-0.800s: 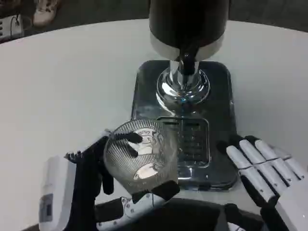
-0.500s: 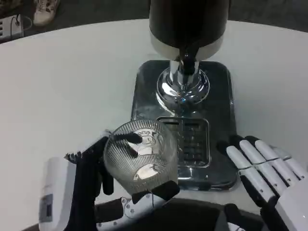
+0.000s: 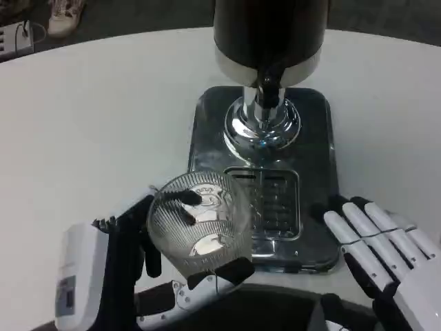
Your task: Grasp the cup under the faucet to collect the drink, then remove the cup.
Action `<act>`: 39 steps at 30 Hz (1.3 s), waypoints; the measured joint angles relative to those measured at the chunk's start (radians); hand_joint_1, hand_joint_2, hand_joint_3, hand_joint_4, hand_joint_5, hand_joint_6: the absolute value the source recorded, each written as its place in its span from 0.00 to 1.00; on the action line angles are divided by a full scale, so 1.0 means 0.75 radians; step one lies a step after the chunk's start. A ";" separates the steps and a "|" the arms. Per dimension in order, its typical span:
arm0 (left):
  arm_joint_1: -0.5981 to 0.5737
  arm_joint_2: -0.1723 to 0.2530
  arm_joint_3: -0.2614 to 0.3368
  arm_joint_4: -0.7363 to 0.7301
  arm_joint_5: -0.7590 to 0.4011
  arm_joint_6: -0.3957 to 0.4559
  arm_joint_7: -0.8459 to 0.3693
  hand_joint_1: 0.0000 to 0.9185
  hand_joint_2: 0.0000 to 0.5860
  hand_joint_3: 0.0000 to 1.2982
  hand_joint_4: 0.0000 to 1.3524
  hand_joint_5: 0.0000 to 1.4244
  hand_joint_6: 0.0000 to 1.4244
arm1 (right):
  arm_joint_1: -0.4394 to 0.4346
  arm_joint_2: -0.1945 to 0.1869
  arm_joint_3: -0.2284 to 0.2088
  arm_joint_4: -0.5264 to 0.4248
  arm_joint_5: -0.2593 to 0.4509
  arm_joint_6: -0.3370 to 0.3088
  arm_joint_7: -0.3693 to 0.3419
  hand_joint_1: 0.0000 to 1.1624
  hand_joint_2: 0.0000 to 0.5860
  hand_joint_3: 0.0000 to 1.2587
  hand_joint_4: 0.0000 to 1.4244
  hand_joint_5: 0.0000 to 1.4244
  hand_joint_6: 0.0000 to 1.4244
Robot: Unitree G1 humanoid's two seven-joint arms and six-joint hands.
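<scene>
A clear ribbed glass cup (image 3: 200, 224) sits in my left hand (image 3: 131, 269), whose dark fingers wrap round its left side and its underside. The cup is over the front left corner of the dispenser's shiny steel base (image 3: 313, 124), left of the slotted drip grate (image 3: 275, 203). The black faucet (image 3: 269, 86) juts from the dark drink tank (image 3: 269, 31) well behind the cup. My right hand (image 3: 382, 258) lies at the base's front right corner, fingers straight and apart, holding nothing.
The white table (image 3: 89, 124) stretches wide to the left and behind. A chrome pedestal (image 3: 262, 124) stands under the tank. At the far top left lie shoes (image 3: 65, 15) and a white object (image 3: 15, 38) beyond the table edge.
The cup in my left hand has shifted very slightly; my right hand has stayed where it was.
</scene>
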 measured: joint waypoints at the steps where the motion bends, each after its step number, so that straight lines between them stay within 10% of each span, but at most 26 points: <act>1: -0.010 0.002 0.009 0.015 0.000 0.000 0.002 0.84 0.00 0.80 0.84 0.88 0.98 | 0.002 0.000 0.000 0.000 0.000 0.000 0.000 0.16 0.96 0.07 0.05 0.06 0.13; 19: -0.412 0.097 0.086 0.408 0.004 0.027 0.057 0.84 0.00 0.80 0.84 0.88 0.98 | 0.024 0.003 -0.037 -0.030 -0.009 0.031 0.015 0.16 0.96 0.07 0.05 0.07 0.13; 39: -0.878 0.123 -0.094 1.000 0.058 0.061 0.218 0.84 0.00 0.80 0.84 0.88 0.98 | 0.057 0.000 -0.109 -0.026 0.039 0.030 0.009 0.16 0.96 0.07 0.05 0.07 0.13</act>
